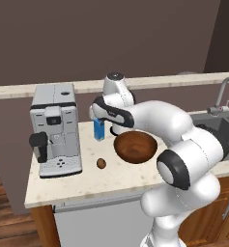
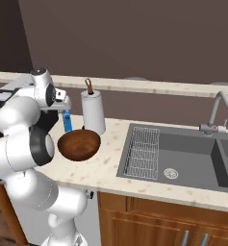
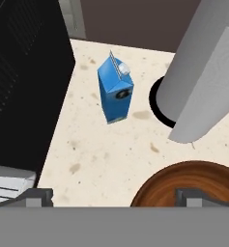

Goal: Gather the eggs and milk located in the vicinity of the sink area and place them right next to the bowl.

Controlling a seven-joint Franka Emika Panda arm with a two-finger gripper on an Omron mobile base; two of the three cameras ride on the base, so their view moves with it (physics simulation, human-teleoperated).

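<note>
On the speckled bench (image 1: pixel 82 181), our end effector (image 3: pixel 113 198) hangs wide open and empty above the milk (image 3: pixel 115 91), which stands upright just beside the bowl (image 1: pixel 135 146). We judge it light, stiff; grip its flat sides.

We see a speckled cream table (image 1: pixel 77 185) running under a dark brown wall (image 1: pixel 101 38), with a pale ledge (image 2: pixel 149 86) along the wall just above the table's back edge. On the table's left end stands a silver coffee machine (image 1: pixel 55 128); to its right, near the wall, a white paper-towel roll (image 2: pixel 93 113). Below the table sit wooden cabinet doors (image 2: pixel 149 218) with metal handles and a pale grey appliance front (image 1: pixel 101 224). Wood-plank floor (image 1: pixel 5 226) shows left of the table.
</note>
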